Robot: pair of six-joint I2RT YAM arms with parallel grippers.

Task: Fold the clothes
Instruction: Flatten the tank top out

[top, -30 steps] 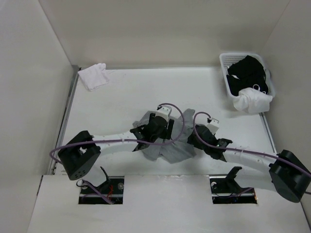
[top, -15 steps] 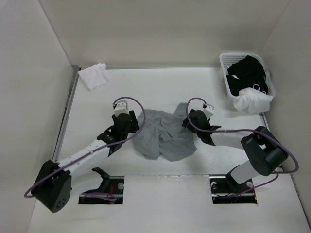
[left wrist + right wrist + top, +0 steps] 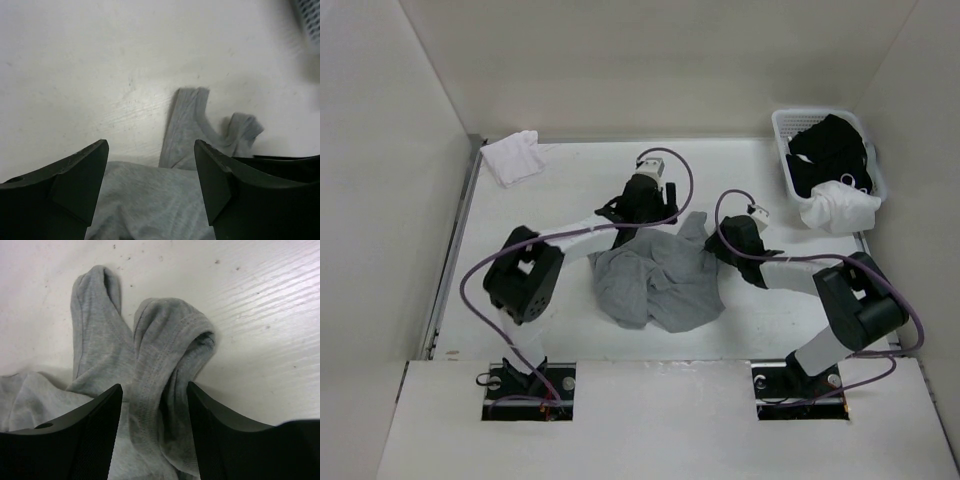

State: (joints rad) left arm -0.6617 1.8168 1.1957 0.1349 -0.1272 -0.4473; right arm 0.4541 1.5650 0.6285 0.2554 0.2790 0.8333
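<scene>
White table [image 3: 560, 180], crumpled grey tank top [image 3: 660, 285], left pincer [image 3: 150, 145] apart above it; right pincer [image 3: 154, 386] apart astride a strap [image 3: 170, 340]

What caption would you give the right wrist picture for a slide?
Right gripper, jaws open, straddles a bunched strap of the grey tank top on the white table.

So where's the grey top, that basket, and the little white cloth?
grey tank top [image 3: 655, 285], overhead view, middle of its crumpled body.
basket [image 3: 784, 150], overhead view, its left wall.
small white cloth [image 3: 515, 157], overhead view, its centre.
</scene>
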